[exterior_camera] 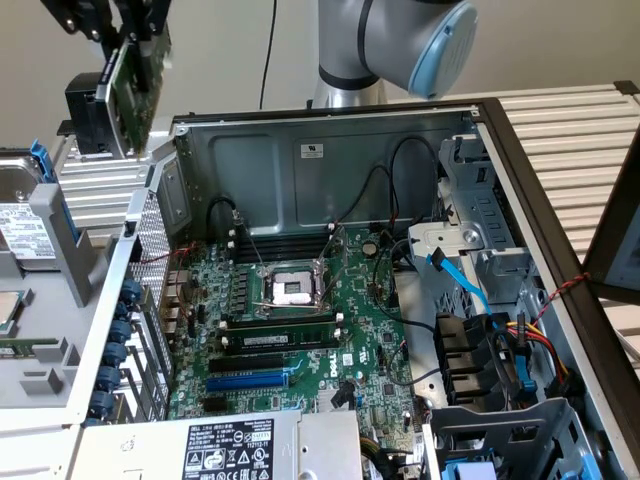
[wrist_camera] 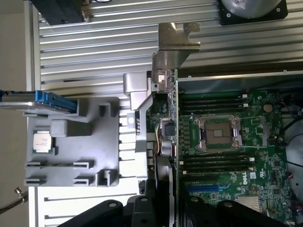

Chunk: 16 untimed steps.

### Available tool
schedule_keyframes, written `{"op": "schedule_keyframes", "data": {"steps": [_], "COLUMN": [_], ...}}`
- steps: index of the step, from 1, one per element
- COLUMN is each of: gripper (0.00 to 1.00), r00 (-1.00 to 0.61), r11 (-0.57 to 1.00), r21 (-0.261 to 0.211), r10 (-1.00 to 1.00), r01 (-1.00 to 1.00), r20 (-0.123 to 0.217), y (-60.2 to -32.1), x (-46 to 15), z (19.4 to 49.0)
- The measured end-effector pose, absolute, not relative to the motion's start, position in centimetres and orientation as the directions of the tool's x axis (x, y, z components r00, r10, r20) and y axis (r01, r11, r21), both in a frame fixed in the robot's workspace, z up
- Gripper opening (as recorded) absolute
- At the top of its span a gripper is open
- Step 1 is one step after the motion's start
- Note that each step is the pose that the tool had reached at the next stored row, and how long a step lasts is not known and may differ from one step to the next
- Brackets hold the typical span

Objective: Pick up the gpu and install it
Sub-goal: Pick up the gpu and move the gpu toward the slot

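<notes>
Gripper (exterior_camera: 128, 35) is clamping the gpu (exterior_camera: 128, 90) and carrying it in the air, above the outer wall of the open computer case (exterior_camera: 330, 150) on the exterior view's left. The card is hanging below the jaws, tilted a little off vertical. Its green board is facing the case and its black cooler shroud is facing away. In the wrist view the gpu (wrist_camera: 166, 135) is showing edge-on, with the gripper (wrist_camera: 170, 204) pinching it across board and shroud. The silver end bracket (wrist_camera: 176, 42) is sticking out at the far end, over the ribbed metal surface (wrist_camera: 94, 42) beside the case.

The motherboard (exterior_camera: 300, 330) is lying flat on the case floor, well below the card and apart from it. Its blue slot (exterior_camera: 247, 380) is sitting empty near the front edge.

Judging by its build, the card is behaving as a light, stiff load, but a fragile one. The thin board is probably not tolerating much bending, and the small parts soldered to it are looking easy to knock. The smooth shroud may be letting the card pivot between the pads. The present hold, on the long edge away from the connector, is looking sensible. It is leaving the contact edge and bracket free.
</notes>
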<state>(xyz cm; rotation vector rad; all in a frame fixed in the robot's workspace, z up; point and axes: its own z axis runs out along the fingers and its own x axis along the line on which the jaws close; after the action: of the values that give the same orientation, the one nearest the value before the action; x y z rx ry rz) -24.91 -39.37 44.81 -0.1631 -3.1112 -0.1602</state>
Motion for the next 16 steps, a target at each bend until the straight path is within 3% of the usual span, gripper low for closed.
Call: {"op": "schedule_keyframes", "data": {"steps": [16], "gripper": [0.28], "r00": [-0.994], "r11": [0.989], "r21": [0.101], "r10": [0.103], "r01": [0.106], "r20": [0.028], "y": [-40.6], "x": [-17.6], "z": [44.8]}}
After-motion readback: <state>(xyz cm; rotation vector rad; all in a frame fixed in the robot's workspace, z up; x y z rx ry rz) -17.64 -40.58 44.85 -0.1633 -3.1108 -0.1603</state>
